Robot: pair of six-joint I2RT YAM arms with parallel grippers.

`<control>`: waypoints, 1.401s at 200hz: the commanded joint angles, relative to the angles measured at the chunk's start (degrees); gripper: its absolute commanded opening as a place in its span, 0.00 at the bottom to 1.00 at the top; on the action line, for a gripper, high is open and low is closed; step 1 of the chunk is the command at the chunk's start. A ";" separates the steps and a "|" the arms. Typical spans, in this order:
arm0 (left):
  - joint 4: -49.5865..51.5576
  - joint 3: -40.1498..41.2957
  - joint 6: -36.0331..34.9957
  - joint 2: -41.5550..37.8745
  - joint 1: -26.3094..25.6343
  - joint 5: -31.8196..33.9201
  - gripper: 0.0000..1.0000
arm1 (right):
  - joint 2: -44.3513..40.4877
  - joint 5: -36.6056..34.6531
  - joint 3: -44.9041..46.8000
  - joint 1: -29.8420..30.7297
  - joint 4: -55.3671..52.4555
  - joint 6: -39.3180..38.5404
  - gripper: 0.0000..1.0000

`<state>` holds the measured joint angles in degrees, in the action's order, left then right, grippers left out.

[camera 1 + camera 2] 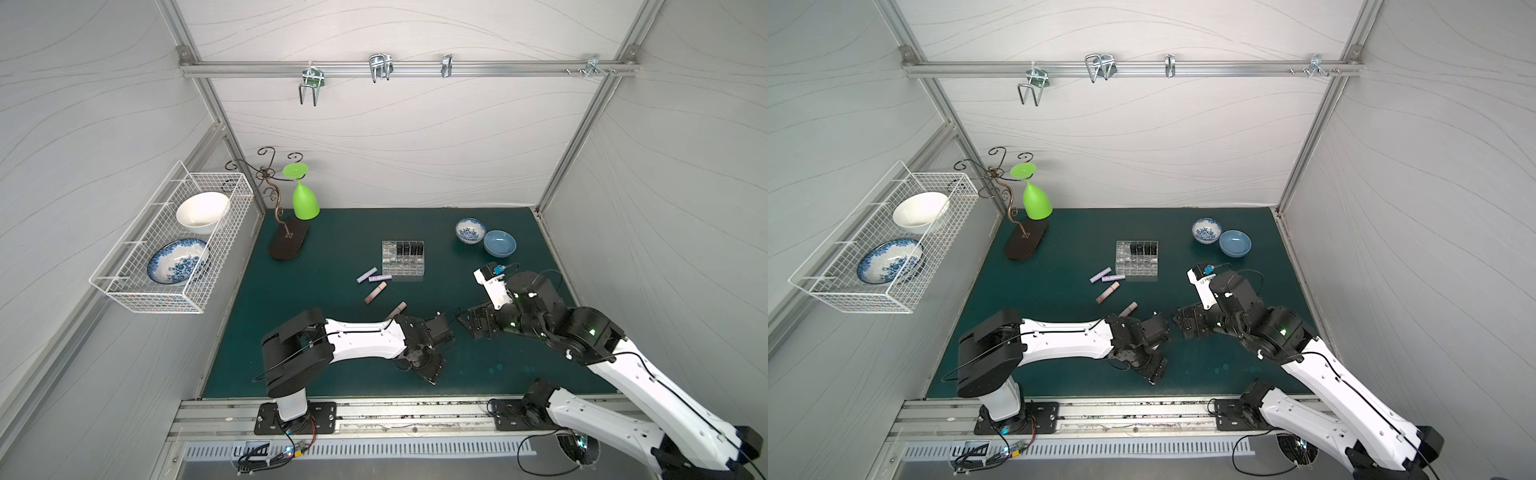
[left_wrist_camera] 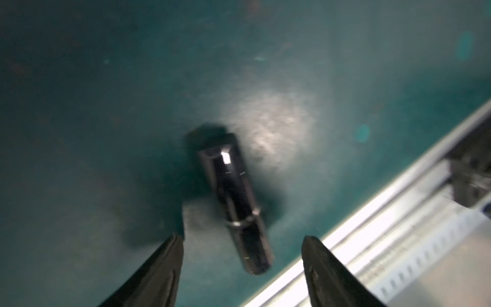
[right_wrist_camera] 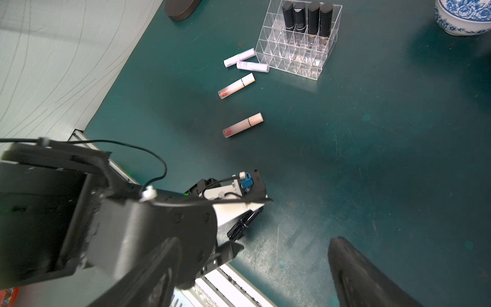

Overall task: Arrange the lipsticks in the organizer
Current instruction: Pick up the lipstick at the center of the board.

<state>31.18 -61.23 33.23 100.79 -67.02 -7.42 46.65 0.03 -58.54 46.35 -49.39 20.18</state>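
Observation:
A glossy black lipstick [image 2: 235,202] lies on the green mat between the spread fingers of my left gripper [image 2: 243,239], untouched; the gripper is open. It sits near the mat's front edge in both top views [image 1: 430,370] [image 1: 1152,370]. My right gripper [image 3: 252,268] [image 1: 471,326] hovers open and empty just right of it. The clear organizer [image 1: 401,272] [image 3: 292,63] holds several black lipsticks [image 3: 305,18] upright in its back row. Two lilac lipsticks [image 1: 367,274] [image 1: 380,277] and two pink lipsticks [image 1: 375,291] [image 1: 397,309] lie on the mat beside it.
A blue-patterned bowl [image 1: 470,230] and a plain blue bowl [image 1: 499,243] stand at the back right. An upturned green goblet [image 1: 305,199] hangs on a scrolled stand [image 1: 289,245]. A white wire basket [image 1: 124,291] with two bowls hangs on the left wall. A metal rail [image 1: 374,411] borders the front.

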 commanded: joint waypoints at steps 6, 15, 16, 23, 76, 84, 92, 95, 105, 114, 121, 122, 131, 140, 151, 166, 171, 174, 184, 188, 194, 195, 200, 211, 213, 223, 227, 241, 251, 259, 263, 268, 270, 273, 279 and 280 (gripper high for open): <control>2.63 -1.26 0.01 0.32 0.23 2.65 0.72 | -1.53 -0.12 -1.00 -0.38 -2.03 0.82 0.90; 2.49 -1.26 -0.14 0.61 0.23 2.66 0.67 | -1.70 -0.09 -0.88 -0.35 -1.90 0.89 0.90; 2.49 -1.26 -0.21 0.62 0.23 2.62 0.67 | -1.72 -0.10 -0.88 -0.36 -1.88 0.90 0.90; 2.28 -1.28 -0.56 0.72 0.23 2.53 0.65 | -1.87 -0.04 -0.82 -0.38 -1.90 0.92 0.90; 0.83 -2.03 -3.10 2.07 0.23 0.25 0.61 | -2.69 -0.14 -1.44 -0.38 -3.04 0.67 0.90; 0.64 -2.13 -3.26 2.37 0.23 -0.24 0.60 | -2.89 -0.17 -1.53 -0.38 -3.25 0.61 0.90; 0.59 -2.41 -3.48 2.82 0.23 -0.54 0.58 | -3.02 -0.23 -1.57 -0.38 -3.44 0.59 0.90; 0.51 -2.50 -3.52 2.94 0.23 -0.92 0.58 | -2.98 -0.25 -1.57 -0.38 -3.44 0.63 0.90; 0.29 -2.86 -3.69 3.62 0.29 -1.98 0.56 | -3.10 -0.40 -1.57 -0.38 -3.64 0.61 0.90; 0.24 -3.22 -3.95 4.26 0.32 -2.80 0.53 | -3.24 -0.54 -1.56 -0.38 -3.78 0.51 0.90; 0.27 -3.44 -4.13 4.70 0.32 -3.32 0.50 | -3.35 -0.63 -1.65 -0.38 -3.87 0.55 0.90; 0.28 -3.49 -4.14 4.73 0.32 -3.36 0.49 | -3.33 -0.60 -1.65 -0.38 -3.87 0.51 0.90; 0.46 -3.72 -4.27 5.10 0.40 -3.71 0.44 | -3.42 -0.58 -1.83 -0.40 -4.13 0.48 0.90; 0.70 -3.90 -4.36 5.37 0.49 -3.91 0.39 | -3.54 -0.61 -2.16 -0.46 -4.43 0.47 0.90; 1.06 -3.83 -4.41 5.31 0.57 -3.80 0.34 | -3.76 -0.75 -2.49 -0.45 -4.81 0.43 0.90; 1.51 -3.36 -4.45 4.59 0.67 -3.24 0.29 | -4.09 -1.06 -2.88 -0.44 -5.32 0.23 0.90; 1.60 -3.01 -4.43 4.08 0.67 -2.82 0.27 | -4.19 -1.11 -2.94 -0.45 -5.43 0.21 0.90; 1.56 -2.76 -4.41 3.66 0.67 -2.52 0.27 | -4.34 -1.18 -2.97 -0.47 -5.46 0.21 0.90; 1.52 -1.81 -4.19 1.70 0.67 -1.51 0.25 | -4.60 -1.30 -2.83 -0.46 -5.38 0.37 0.90; 1.52 -1.42 -4.14 0.86 0.71 -0.96 0.24 | -4.75 -1.27 -2.73 -0.47 -5.24 0.40 0.90; 1.45 -0.66 -3.91 -1.08 0.75 -0.11 0.24 | -4.73 -1.29 -2.59 -0.47 -5.04 0.45 0.90; 1.39 -0.52 -3.85 -1.41 0.80 0.05 0.23 | -4.73 -1.32 -2.56 -0.47 -4.99 0.50 0.90; 1.16 0.17 -3.67 -3.10 0.97 0.63 0.23 | -4.73 -1.28 -2.46 -0.47 -4.73 0.50 0.90; -0.32 2.25 -3.46 -8.04 1.51 0.69 0.22 | -4.57 -0.96 -2.35 -0.62 -4.18 0.64 0.90; -0.79 2.72 -3.38 -9.12 1.62 0.51 0.22 | -4.49 -0.88 -2.43 -0.68 -4.04 0.60 0.90; -3.32 5.20 -2.98 -14.77 2.41 -0.44 0.21 | -4.01 0.01 -2.30 -0.97 -3.35 0.58 0.91; -4.44 6.28 -2.65 -17.06 2.85 -0.89 0.21 | -3.78 0.52 -2.45 -1.15 -3.04 0.60 0.91; -8.55 9.99 -1.18 -25.67 5.40 -4.37 0.20 | -2.74 3.48 -2.34 -2.29 -1.39 0.53 0.91; -11.23 12.34 -0.27 -31.40 7.54 -7.67 0.20 | -2.22 6.93 -1.99 -3.40 0.46 0.47 0.92; -12.85 13.66 0.11 -35.50 9.10 -10.68 0.20 | -1.56 10.55 -1.63 -4.28 2.30 0.46 0.92; -13.47 14.19 0.14 -37.29 9.66 -12.12 0.20 | -1.30 12.57 -1.50 -4.82 3.27 0.46 0.93; -13.92 14.62 0.02 -39.37 10.12 -13.67 0.20 | -0.77 15.45 -1.42 -5.57 4.51 0.41 0.93; -14.10 14.77 -0.05 -40.13 10.28 -14.31 0.20 | -0.53 16.63 -1.40 -5.85 4.90 0.43 0.93; -14.12 14.89 -0.18 -41.14 10.59 -15.39 0.20 | -0.09 18.46 -1.44 -6.21 5.49 0.46 0.93; -14.08 14.90 -0.57 -42.75 10.93 -17.37 0.20 | 0.95 21.98 -1.93 -6.77 6.30 0.38 0.94; -14.06 14.95 -0.60 -43.07 11.03 -17.81 0.20 | 1.10 22.49 -2.06 -6.78 6.40 0.34 0.94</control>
<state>22.76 -47.64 32.03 63.72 -57.82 -15.51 45.34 8.49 -59.75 41.65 -49.50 20.16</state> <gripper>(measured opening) 0.256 0.933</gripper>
